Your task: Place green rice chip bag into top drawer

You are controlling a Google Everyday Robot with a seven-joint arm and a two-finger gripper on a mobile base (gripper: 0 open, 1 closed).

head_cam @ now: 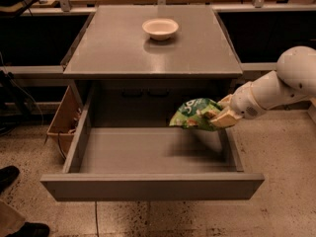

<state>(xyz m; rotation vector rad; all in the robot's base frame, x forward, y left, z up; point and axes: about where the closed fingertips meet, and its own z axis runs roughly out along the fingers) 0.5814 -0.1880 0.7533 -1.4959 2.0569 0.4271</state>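
Arm's gripper (pixel 220 116) clamped on green chip bag (pixel 192 114), holding it in the air above the right side of the open top drawer (pixel 153 187). White bowl (pixel 160 28) sits on table (pixel 148 53) behind.

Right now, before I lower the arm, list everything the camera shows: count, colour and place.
green rice chip bag: one, bright green, held in the air over the open drawer's right side
top drawer: one, grey, pulled out under the table
table: one, grey, above and behind the drawer
bowl: one, white, far middle of the table top
cardboard box: one, brown, on the floor left of the drawer
shoes: two, dark, bottom left corner
gripper: one, tan, closed on the bag's right edge
arm: one, white, reaching in from the right
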